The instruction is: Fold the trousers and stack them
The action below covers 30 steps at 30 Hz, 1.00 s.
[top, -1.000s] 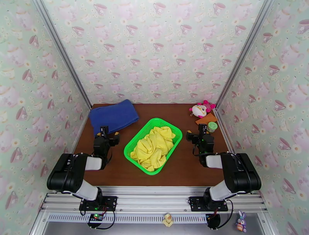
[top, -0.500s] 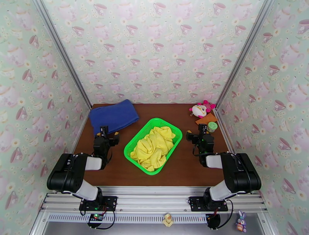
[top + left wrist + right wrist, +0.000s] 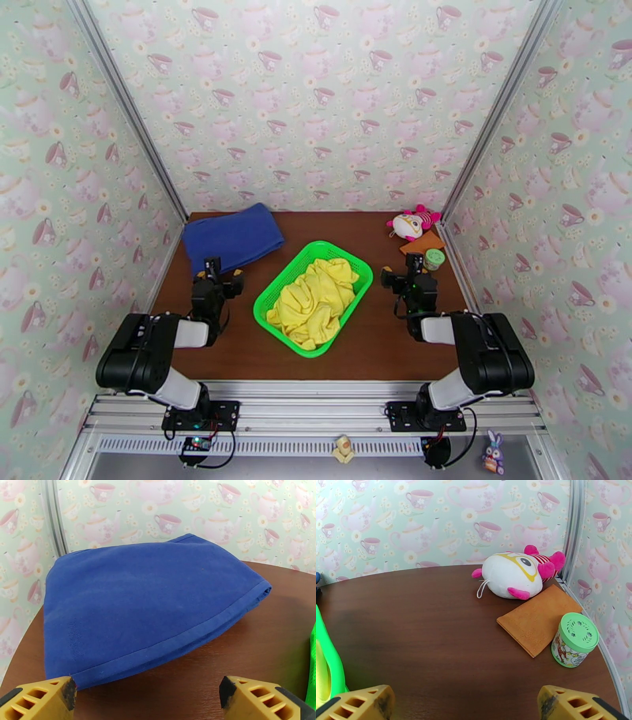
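A smooth brown wood-grain table (image 3: 371, 339) is seen beneath everything. A soft, hemmed dark blue cloth (image 3: 232, 237) is laid folded at its far left corner. The crumpled yellow trousers (image 3: 316, 300) are heaped inside the green mesh basket (image 3: 274, 294) at the centre. The left gripper (image 3: 147, 691) and right gripper (image 3: 466, 701) are held spread, with nothing between the fingers. A plush toy (image 3: 411, 224), a flat orange cloth (image 3: 539, 619) and a round green-lidded tub (image 3: 574, 640) are grouped far right. The tub's printed label cannot be read.

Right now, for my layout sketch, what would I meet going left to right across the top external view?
Folded dark blue cloth → green plastic mesh basket holding the crumpled bright yellow trousers → white-and-pink plush toy.
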Motion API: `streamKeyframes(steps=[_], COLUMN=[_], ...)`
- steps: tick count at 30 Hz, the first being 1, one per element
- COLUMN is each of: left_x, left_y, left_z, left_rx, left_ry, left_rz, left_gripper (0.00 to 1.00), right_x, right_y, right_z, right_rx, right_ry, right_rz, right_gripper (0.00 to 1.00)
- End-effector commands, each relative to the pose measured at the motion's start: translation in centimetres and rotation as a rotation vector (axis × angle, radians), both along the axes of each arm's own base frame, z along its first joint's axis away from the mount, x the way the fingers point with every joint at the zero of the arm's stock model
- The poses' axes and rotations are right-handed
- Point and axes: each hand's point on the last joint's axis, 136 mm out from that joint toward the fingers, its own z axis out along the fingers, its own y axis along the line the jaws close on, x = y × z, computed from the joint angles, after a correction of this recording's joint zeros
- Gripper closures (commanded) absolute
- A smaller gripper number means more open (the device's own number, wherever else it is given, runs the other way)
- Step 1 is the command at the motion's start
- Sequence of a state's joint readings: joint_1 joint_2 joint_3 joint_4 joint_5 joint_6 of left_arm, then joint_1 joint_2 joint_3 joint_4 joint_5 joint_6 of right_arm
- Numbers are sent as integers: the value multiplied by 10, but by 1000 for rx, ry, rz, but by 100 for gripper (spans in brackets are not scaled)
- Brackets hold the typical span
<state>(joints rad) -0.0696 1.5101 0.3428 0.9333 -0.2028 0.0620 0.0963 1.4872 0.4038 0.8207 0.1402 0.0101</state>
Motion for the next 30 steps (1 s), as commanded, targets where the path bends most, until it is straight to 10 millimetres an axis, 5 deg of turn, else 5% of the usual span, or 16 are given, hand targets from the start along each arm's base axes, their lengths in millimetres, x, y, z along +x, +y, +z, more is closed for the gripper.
streamKeyframes(steps=[1,2,4,6,10,12,21,30], left_x=[-21,-25,-36,-52,-100,-113,-114,-108], left_y=[7,-7,-63,-117,-220,-249,-309,-305], left_z=[47,57,75,94,90,79,6,-87], left_rx=[58,57,36,-1,-123,-77,124,141], left_ry=[-74,-60,37,96,288,375,729,1075], left_rz=[132,113,-78,-247,-647,-728,-809,-705], left_gripper=[3,3,2,0,0,0,0,0], right_x=[-21,-26,-32,-39,-61,-72,-89,-94], right_y=[-9,-1,32,74,140,153,140,134], right_z=[40,58,74,76,54,45,71,84], right_rx=[-56,-43,-26,0,116,156,205,202], right_ry=[-28,-39,40,143,256,247,153,125], right_rz=[-166,-169,-88,40,271,361,358,357], right_gripper=[1,1,0,1,0,1,1,1])
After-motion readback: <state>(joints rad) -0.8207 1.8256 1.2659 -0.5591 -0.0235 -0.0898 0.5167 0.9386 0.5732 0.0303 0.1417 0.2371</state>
